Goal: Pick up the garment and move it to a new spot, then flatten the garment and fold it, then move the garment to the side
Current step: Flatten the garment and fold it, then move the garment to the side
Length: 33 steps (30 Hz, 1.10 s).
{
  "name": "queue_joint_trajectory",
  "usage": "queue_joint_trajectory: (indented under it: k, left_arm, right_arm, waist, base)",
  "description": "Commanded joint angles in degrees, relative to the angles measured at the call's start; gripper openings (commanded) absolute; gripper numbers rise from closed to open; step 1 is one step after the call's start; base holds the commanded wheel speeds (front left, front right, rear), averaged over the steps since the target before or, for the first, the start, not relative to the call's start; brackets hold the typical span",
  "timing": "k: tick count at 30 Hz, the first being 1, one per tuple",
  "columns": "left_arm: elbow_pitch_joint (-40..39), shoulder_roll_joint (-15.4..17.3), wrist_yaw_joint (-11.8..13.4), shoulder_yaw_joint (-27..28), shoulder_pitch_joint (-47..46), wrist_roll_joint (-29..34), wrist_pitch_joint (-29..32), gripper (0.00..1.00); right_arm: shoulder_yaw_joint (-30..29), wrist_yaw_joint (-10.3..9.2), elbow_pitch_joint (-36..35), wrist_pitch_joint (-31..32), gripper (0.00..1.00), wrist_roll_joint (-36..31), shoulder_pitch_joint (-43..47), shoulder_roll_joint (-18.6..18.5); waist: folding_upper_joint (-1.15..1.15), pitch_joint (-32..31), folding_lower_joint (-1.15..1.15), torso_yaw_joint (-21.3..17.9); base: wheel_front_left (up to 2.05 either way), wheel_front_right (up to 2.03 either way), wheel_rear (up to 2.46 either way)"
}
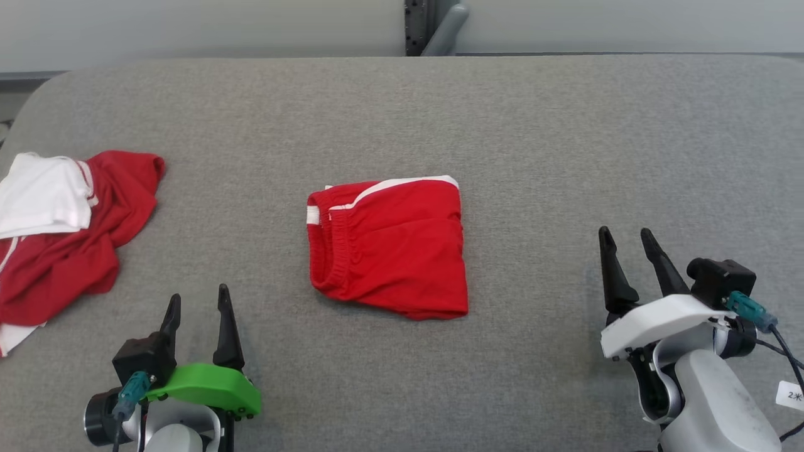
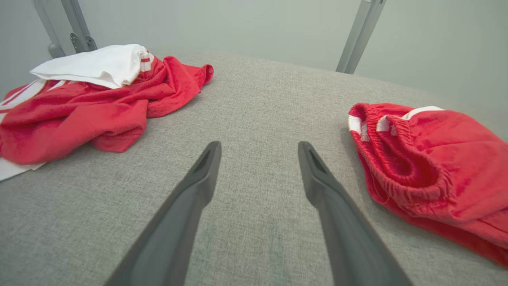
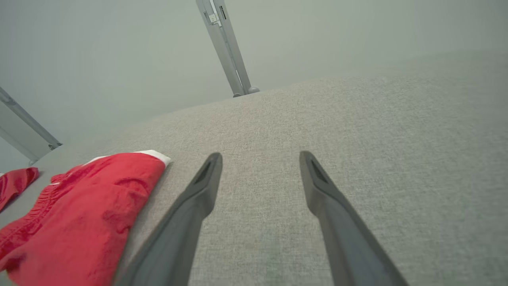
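Note:
The garment (image 1: pixel 389 245) is a pair of red shorts with white trim, folded into a compact rectangle at the middle of the grey table (image 1: pixel 565 144). The left wrist view has the garment (image 2: pixel 432 167) at its right, waistband facing the camera; in the right wrist view the garment (image 3: pixel 79 214) lies at the lower left. My left gripper (image 1: pixel 198 302) is open near the front edge, left of the garment, with nothing between its fingers (image 2: pixel 198 178). My right gripper (image 1: pixel 625 245) is open too, well to the garment's right, empty, fingers (image 3: pixel 317 182) above bare cloth surface.
A crumpled heap of red and white clothes (image 1: pixel 56 232) lies at the table's left edge, and the left wrist view has this heap (image 2: pixel 91 99) at its upper left. Grey metal posts (image 1: pixel 433 28) stand behind the table's far edge.

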Motion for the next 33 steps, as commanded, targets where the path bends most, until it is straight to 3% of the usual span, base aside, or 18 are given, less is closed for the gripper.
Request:
queue_joint_trajectory:
  k: [1,11,33]
  left_arm:
    - [-0.09,0.23,-0.20,0.75,1.42,0.88,0.01,1.00]
    - [-1.96,0.24,-1.04,4.54,4.87,3.88,0.01,1.00]
    - [-1.31,0.23,-3.51,4.41,8.36,6.69,0.01,1.00]
  right_arm:
    - [-0.62,0.00,-0.78,-0.13,1.00,-1.45,1.33,0.29]
    - [-3.27,0.00,-6.26,-0.13,1.00,-8.92,7.36,2.56]
    - [-0.91,0.00,-8.08,-0.14,1.00,-11.34,11.79,3.47]
  waist:
    - [0.00,-1.80,0.00,-4.16]
    - [0.00,-4.43,0.00,-6.04]
    - [0.00,-8.28,0.00,-5.03]
  base:
    - [0.00,0.00,0.00]
    - [0.00,0.00,0.00]
    - [0.00,0.00,0.00]
